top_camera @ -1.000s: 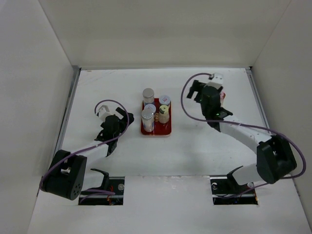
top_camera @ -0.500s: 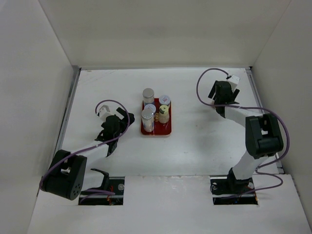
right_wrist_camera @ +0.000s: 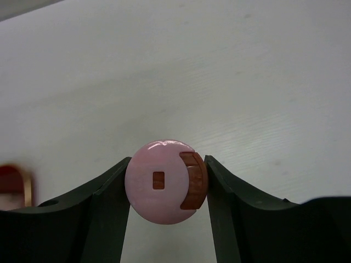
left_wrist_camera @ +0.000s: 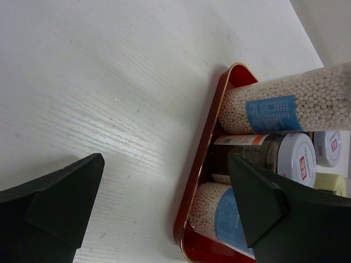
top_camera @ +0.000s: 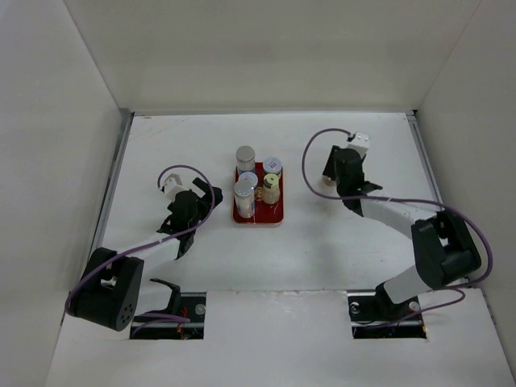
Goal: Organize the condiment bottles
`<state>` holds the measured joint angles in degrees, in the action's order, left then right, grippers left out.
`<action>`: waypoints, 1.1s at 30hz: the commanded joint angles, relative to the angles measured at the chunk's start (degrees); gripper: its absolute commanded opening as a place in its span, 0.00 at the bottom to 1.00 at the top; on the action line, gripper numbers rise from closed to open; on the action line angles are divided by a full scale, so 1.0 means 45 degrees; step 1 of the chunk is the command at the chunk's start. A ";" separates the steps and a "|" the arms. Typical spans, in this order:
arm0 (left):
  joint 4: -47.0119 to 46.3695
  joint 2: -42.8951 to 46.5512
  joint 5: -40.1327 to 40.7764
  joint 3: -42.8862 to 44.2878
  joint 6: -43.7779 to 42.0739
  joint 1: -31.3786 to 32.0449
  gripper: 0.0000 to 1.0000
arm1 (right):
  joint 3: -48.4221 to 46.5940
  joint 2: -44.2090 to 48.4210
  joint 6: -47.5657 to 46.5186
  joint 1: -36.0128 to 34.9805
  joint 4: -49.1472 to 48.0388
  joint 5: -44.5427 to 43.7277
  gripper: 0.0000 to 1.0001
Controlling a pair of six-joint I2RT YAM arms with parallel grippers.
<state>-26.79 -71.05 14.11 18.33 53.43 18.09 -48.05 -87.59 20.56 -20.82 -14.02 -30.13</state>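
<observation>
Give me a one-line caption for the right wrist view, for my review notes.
Right gripper clamps the pink-capped bottle over the white table, edge of the red tray at far left.

Tray (left_wrist_camera: 198, 181) is deep red with a thin gold-ish rim, and the table (left_wrist_camera: 109, 82) under it is white with faint wood grain. On the tray there's one white-bead bottle (left_wrist_camera: 307, 87) and a second white-bead bottle (left_wrist_camera: 211, 207), both blue-labelled. Between them is a dark brownish jar (left_wrist_camera: 247, 152) with a white lid and a red sticker. Right of the tray, the pink-capped bottle (right_wrist_camera: 159, 192) has a rusty-brown tab and a small brown rectangle mid-cap. Left gripper (left_wrist_camera: 165, 161) and right gripper (right_wrist_camera: 166, 183) are both black.
</observation>
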 commanded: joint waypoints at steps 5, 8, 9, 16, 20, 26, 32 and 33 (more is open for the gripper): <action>-0.0551 0.0025 -0.0031 0.0048 0.0119 0.0111 1.00 | 0.0698 0.1866 0.0333 -0.4401 0.0205 -0.0394 0.46; -0.0513 -0.0051 0.0049 0.0107 0.0080 0.0131 1.00 | 0.0445 0.1887 0.0354 -0.5672 0.0303 -0.0375 0.47; -0.0474 -0.0013 0.0048 0.0107 0.0061 0.0111 1.00 | 0.0270 0.1751 0.0412 -0.5927 0.0303 -0.0259 0.47; -0.0395 0.0163 0.0166 0.0049 -0.0037 0.0034 1.00 | -0.1000 -0.0297 0.0549 -0.7257 0.0109 0.0464 0.48; -0.0396 0.0300 0.0360 0.0048 -0.0154 -0.0006 1.00 | -0.1275 -0.1217 0.0393 -0.7453 -0.0340 0.0290 0.52; -0.0337 0.0301 0.0419 0.0067 -0.0271 -0.0084 1.00 | -0.0866 -0.0519 -0.0115 -0.7473 -0.0439 -0.0081 0.84; -0.0122 -0.0032 0.0380 0.0302 -0.0291 -0.0182 1.00 | 0.0830 0.2194 -0.0526 -0.7046 -0.1177 -0.0762 1.00; -0.0064 -0.0110 0.0400 0.0360 -0.0291 -0.0182 1.00 | 0.1337 0.2605 -0.0448 -0.6734 -0.1722 -0.1152 1.00</action>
<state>-26.28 -71.11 14.98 18.35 52.90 17.65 -45.60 -81.84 19.27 -53.63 -14.85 -30.24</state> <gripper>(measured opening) 0.997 0.997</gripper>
